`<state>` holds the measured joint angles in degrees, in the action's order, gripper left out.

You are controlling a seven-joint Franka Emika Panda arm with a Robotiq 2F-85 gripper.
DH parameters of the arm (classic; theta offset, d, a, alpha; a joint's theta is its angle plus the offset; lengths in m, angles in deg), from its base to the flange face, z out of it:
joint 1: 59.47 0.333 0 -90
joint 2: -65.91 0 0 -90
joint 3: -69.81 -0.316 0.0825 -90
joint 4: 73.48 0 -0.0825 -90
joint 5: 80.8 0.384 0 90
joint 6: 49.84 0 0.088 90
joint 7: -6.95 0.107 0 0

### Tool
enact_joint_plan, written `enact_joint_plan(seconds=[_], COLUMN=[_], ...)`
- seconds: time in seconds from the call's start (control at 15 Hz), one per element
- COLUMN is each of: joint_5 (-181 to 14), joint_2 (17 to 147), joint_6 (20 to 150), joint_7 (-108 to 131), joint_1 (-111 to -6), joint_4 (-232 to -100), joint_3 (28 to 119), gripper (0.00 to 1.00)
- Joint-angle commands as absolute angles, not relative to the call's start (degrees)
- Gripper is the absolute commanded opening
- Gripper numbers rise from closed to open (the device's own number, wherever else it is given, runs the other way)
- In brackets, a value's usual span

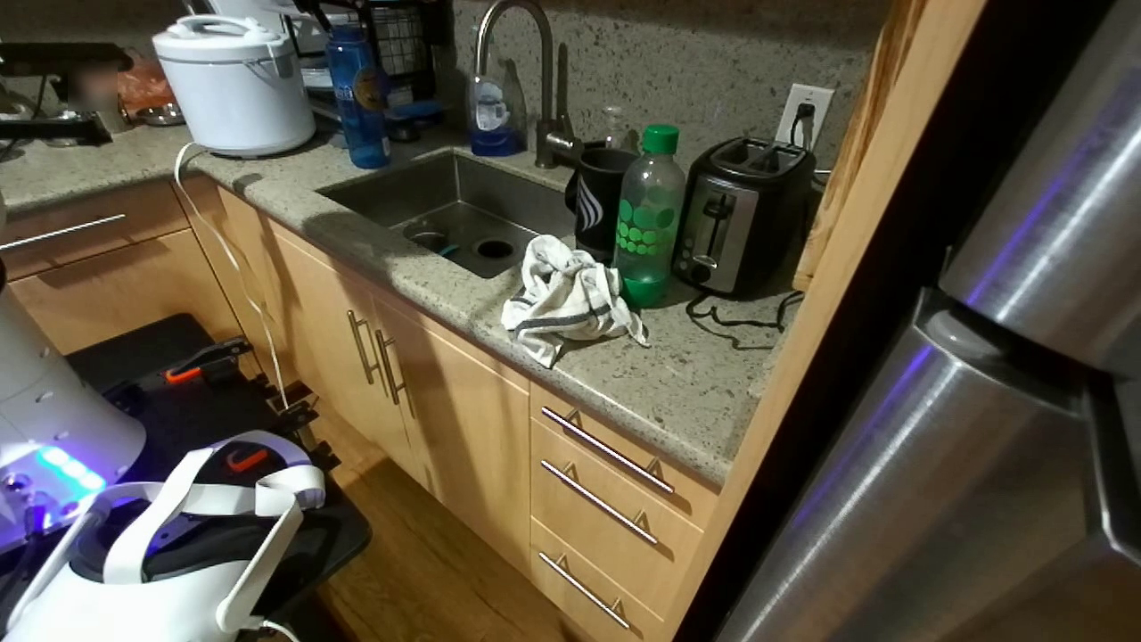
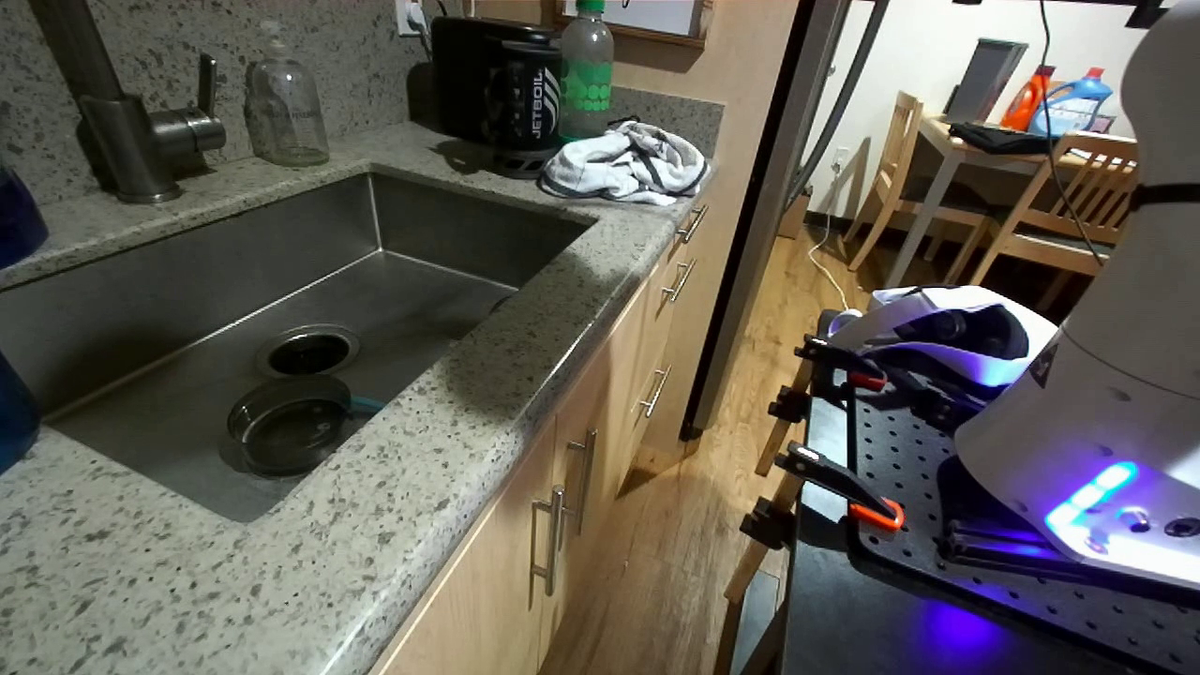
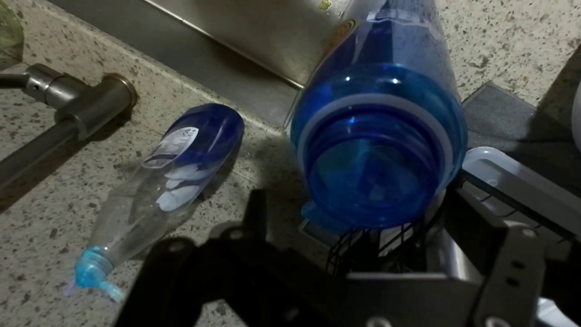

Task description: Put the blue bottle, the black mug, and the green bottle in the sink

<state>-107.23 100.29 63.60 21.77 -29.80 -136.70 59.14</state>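
Scoring zero, all three left tbh: blue bottle (image 1: 358,100), mug (image 1: 595,201), green bottle (image 1: 649,218) stood outside the sink (image 2: 216,272), gripper (image 3: 358,200) spread wide.

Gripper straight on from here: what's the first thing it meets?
Likely the blue bottle, whose top shows straight ahead of the open gripper in the wrist view; how far off is hard to tell.

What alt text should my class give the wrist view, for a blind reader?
A blue bottle, round top toward the camera, dominates right of centre, with the open gripper along the bottom. At left are a clear bottle of blue liquid and a metal faucet; part of the sink shows at the top.
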Motion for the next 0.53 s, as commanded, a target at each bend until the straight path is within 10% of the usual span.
enact_joint_plan(seconds=[0.0,0.27,0.33,0.47], joint_5=[-105.6,-105.2,-105.3,-105.4], joint_2=[101.0,101.6,101.6,101.7], joint_6=[60.7,60.3,60.6,60.8], joint_7=[19.9,19.8,19.7,19.8], joint_1=[-30.3,-30.3,-30.3,-30.3], joint_4=[-135.2,-135.4,-135.6,-135.8], joint_3=[58.6,58.5,58.5,58.4], gripper=[1.0,0.99,0.75,0.67])
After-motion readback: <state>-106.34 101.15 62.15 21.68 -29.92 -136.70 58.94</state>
